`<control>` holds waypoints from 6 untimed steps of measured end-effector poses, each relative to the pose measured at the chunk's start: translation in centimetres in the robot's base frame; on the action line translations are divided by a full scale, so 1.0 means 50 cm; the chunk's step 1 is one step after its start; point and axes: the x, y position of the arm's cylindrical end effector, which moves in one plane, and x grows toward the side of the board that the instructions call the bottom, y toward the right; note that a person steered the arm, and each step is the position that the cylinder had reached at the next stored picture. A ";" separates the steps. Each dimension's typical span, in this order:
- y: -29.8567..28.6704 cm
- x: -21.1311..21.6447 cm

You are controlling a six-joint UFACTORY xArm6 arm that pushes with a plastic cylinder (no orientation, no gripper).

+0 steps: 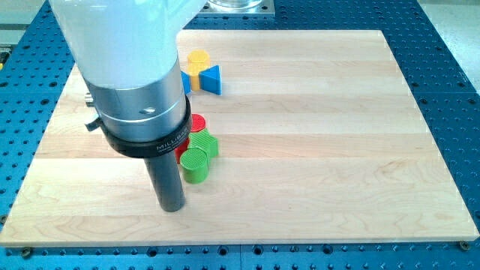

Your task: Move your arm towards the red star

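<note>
- Eight small blocks sat on the wooden board [315,150], and all of them were in the view's left half.
- My tip [173,208] touched the board at about 7 o'clock from the middle of the board.
- I had no claw at all, only a straight dark rod, so nothing could be apart, together or clamped.
- A green cylinder [196,165] stood just beside my tip, at about 1 o'clock from it.
- A second green block [205,144] sat right behind the green cylinder, at 12 o'clock from it. They looked like they were touching. I could not tell its shape.
- One of two red blocks [197,122] peeked out at 11 o'clock from that second green block. My big round arm covered most of it, so I could not tell if it was a star.
- That red block was close to my tip, at about 12 o'clock from it.
- Two yellow blocks [198,61] sat near the board's far edge, at 12 o'clock from the red block, well apart from it.
- A blue triangle [212,79] sat just beside the yellow blocks, at 5 o'clock from them.
- A small bit of another blue block [185,81] showed at 9 o'clock from the blue triangle, half hidden by my arm.
</note>
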 end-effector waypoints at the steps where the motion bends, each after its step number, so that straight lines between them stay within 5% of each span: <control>1: 0.001 0.000; 4: -0.001 0.001; 6: -0.145 -0.082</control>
